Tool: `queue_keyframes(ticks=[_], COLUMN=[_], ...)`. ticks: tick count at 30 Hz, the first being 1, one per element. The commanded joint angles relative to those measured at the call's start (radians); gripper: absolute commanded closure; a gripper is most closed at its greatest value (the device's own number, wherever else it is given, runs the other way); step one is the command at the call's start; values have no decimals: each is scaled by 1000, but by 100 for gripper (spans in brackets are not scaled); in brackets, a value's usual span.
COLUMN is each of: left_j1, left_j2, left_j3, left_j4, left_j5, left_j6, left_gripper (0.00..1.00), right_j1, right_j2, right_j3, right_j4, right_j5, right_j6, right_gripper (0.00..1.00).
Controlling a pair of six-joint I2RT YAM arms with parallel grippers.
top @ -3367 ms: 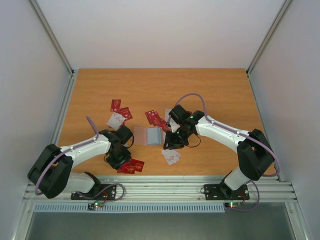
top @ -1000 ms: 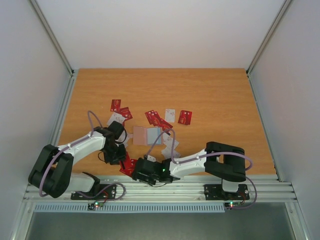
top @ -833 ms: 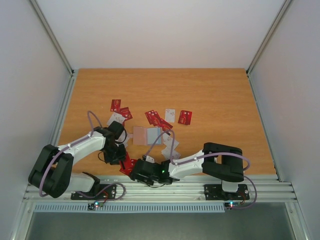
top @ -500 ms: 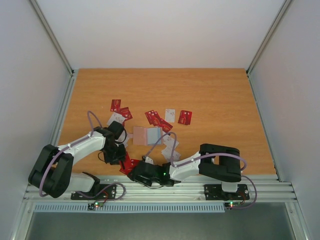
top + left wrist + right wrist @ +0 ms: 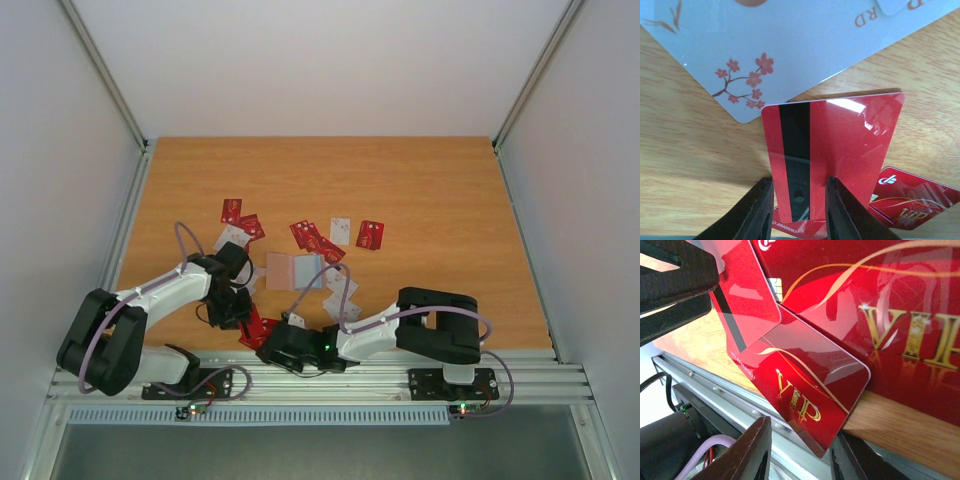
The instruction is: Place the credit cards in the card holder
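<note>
The card holder (image 5: 295, 272) lies open on the table, its light pocketed inside facing up. My left gripper (image 5: 243, 317) is part open over a red card with a black stripe (image 5: 840, 145) that lies tilted on other cards; its jaws flank the stripe (image 5: 799, 210). That card also shows in the right wrist view (image 5: 740, 305). My right gripper (image 5: 268, 346) reaches left along the near edge. It is open (image 5: 800, 460), its jaws either side of the corner of a red VIP card (image 5: 810, 395) that overhangs the table edge. More credit cards (image 5: 312, 236) are scattered around the holder.
A white blossom card (image 5: 790, 45) lies just beyond the striped card. A second red VIP card (image 5: 890, 305) lies under the overhanging one. Red and white cards lie at the left (image 5: 238, 228) and right (image 5: 370, 234) of the holder. The aluminium rail (image 5: 715, 390) runs below the table edge.
The right arm swung from beside the card holder down to the near edge, then crept left toward the front red cards. The left gripper shifted slightly and has stayed still for the last second.
</note>
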Motion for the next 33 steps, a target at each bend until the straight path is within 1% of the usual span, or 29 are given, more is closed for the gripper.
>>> queue_keyframes(ticks=[1, 16, 24, 33], left_j1=[-2, -3, -2, -2], left_j2=[43, 46, 62, 82], left_j3=[-48, -45, -43, -45], left_j4=[55, 52, 60, 72], left_j5=[9, 15, 18, 27], left_j6=[3, 5, 6, 5], left_gripper=[69, 69, 69, 70], right_j1=[-16, -34, -57, -87], right_j2=[-40, -76, -63, -46], right_j3=[27, 24, 21, 22], right_j4=[-59, -36, -31, -13], right_j5=[69, 71, 48, 22], right_j6=[-47, -90, -93, -103], right_gripper=[68, 69, 70, 77])
